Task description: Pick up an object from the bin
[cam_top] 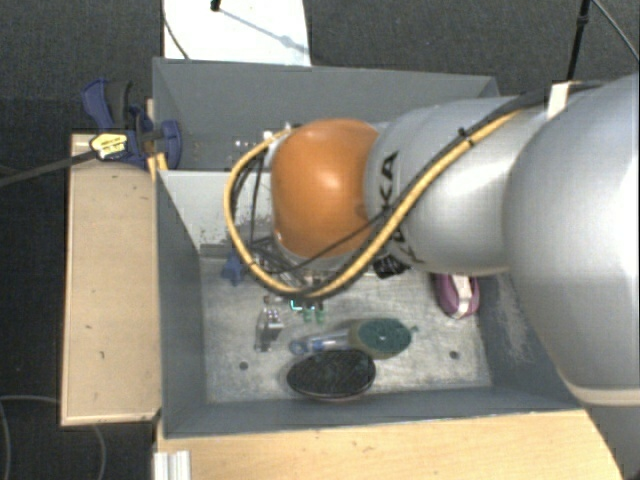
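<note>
Surface: grey metal bin (185,298), seen from above and a bit to one side, with a scuffed, speckled floor and sloped walls.
Arm: big silver arm (520,188) is brought in from the right and is spread over much of the bin's upper half.
Wrist: rounded orange cover (320,188) is sat over the wrist, and a yellow-and-black cable (238,183) is looped around it and run back along the arm.
Gripper: gripper (269,328) is seen poking out below the orange cover, down low over the left-middle of the bin floor.
Gripper state: can't be told from this angle, tbh; nothing can be seen held in it.
Nearest thing: small bluish tube (318,344) is laid flat on the floor just to the right of the gripper, towards the front wall. Whether it's touched can't be made out.
Also close: dark oval pad (331,374) is laid just in front of the tube, near the front wall.
Next along: green round disc (385,336) is laid flat just right of the tube's far end.
Further off: purple-and-white thing (455,294) is tucked under the arm's edge on the right side, well apart from the gripper.
Left side: small blue thing (233,268) is parked near the left wall, behind the gripper; what it is can't be told.
</note>
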Controlling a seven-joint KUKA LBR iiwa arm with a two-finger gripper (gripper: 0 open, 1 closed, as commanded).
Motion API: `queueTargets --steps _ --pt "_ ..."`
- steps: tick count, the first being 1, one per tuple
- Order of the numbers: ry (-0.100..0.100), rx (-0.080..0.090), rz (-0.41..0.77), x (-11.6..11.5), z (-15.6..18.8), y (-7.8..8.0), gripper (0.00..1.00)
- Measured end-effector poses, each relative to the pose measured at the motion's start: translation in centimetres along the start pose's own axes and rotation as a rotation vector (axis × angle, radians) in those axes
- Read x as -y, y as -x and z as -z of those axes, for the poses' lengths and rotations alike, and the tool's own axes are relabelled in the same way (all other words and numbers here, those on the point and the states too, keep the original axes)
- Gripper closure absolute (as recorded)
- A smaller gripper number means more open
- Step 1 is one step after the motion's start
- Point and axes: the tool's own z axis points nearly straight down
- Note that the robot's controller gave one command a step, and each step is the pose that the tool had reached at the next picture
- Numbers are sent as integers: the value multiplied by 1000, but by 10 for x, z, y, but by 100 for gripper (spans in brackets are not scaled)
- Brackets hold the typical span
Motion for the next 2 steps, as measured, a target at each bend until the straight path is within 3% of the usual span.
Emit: queueTargets --steps 1,2 --pt "-1 2 280 50 -47 -47 0" --pt "0 10 613 95 -82 -24 0"
